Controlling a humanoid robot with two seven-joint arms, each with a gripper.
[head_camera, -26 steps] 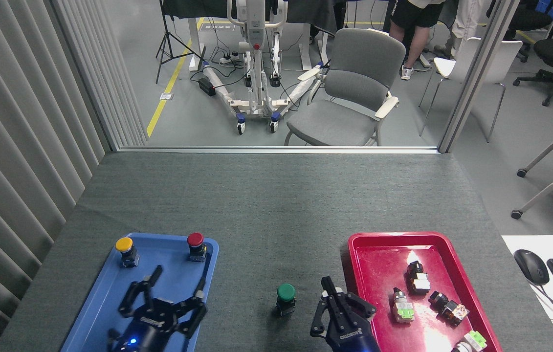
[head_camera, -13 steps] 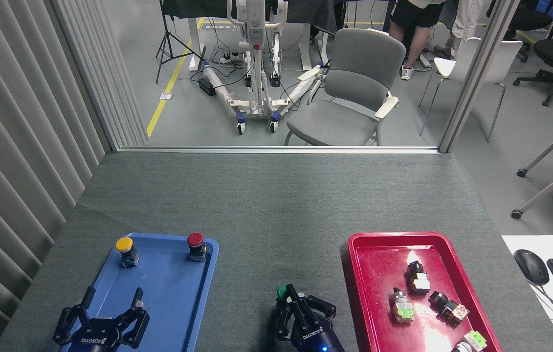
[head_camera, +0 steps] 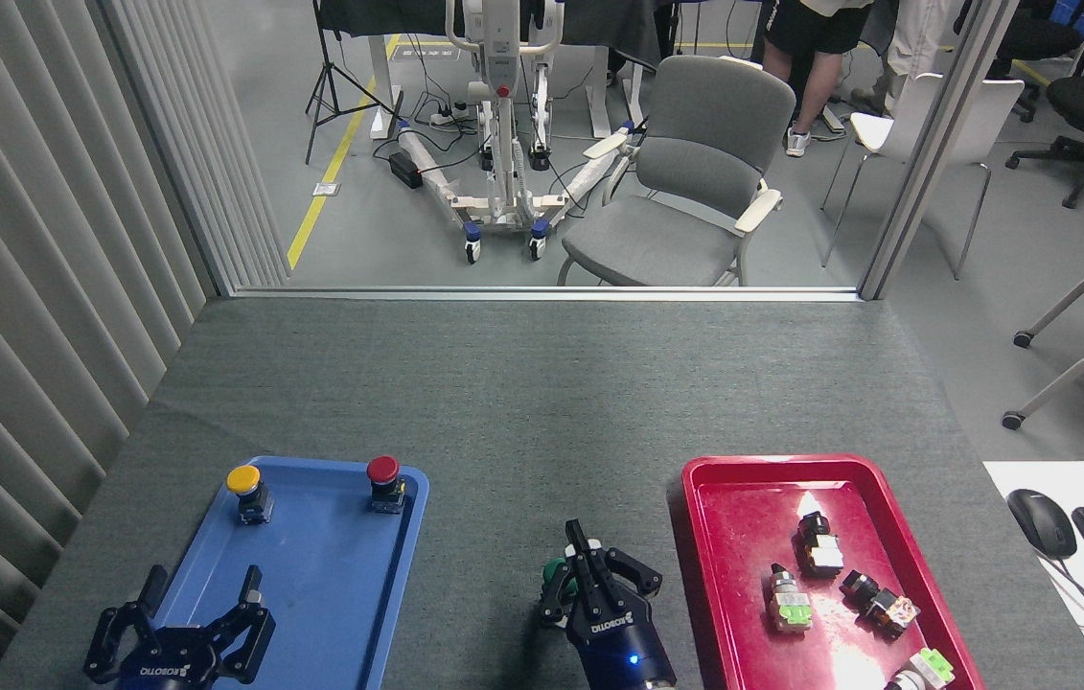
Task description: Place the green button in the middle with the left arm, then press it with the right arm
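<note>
Left pincer (head_camera: 179,623), fingers spread wide and empty, over the blue tray's (head_camera: 331,613) near edge, yellow button (head_camera: 244,482) and red button (head_camera: 383,471) beyond it; green button (head_camera: 554,572) already mid-surface under the right pincer (head_camera: 596,589), fingers drawn narrow, the press seemingly under way; red tray (head_camera: 743,517) clear to its right.
</note>
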